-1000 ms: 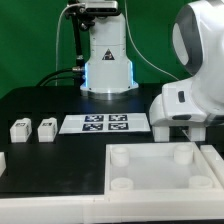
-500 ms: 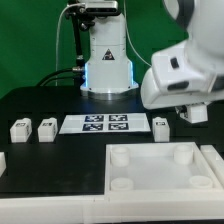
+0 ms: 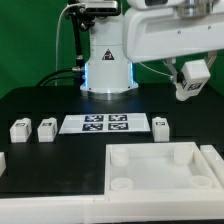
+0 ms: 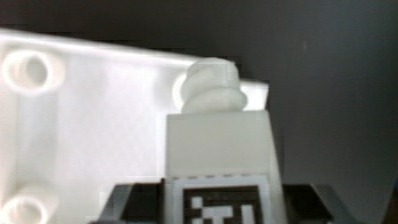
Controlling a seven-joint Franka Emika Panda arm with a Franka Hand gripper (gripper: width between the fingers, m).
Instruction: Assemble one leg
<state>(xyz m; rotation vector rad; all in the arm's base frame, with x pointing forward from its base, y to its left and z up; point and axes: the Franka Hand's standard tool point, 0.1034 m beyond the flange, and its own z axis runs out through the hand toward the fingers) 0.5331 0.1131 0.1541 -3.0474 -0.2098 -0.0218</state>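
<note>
My gripper (image 3: 190, 80) is raised high at the exterior view's right and is shut on one leg (image 3: 186, 90), a small chunky white block that hangs tilted well above the table. In the wrist view the held leg (image 4: 222, 135) is between my dark fingers (image 4: 135, 200), its marker tag facing the camera, above a corner of the large white tray-like piece (image 4: 89, 120). Three more legs lie on the black table: two at the left (image 3: 19, 129) (image 3: 46, 128) and one right of the marker board (image 3: 160, 125).
The large white tray-like piece (image 3: 150, 152) with round sockets lies at the front. The marker board (image 3: 105, 123) lies flat in the middle. The robot base (image 3: 106, 62) stands at the back centre before a green backdrop.
The arm has risen from low over the table at the right to high above it, carrying the leg up. The leg next to the marker board is now uncovered.
</note>
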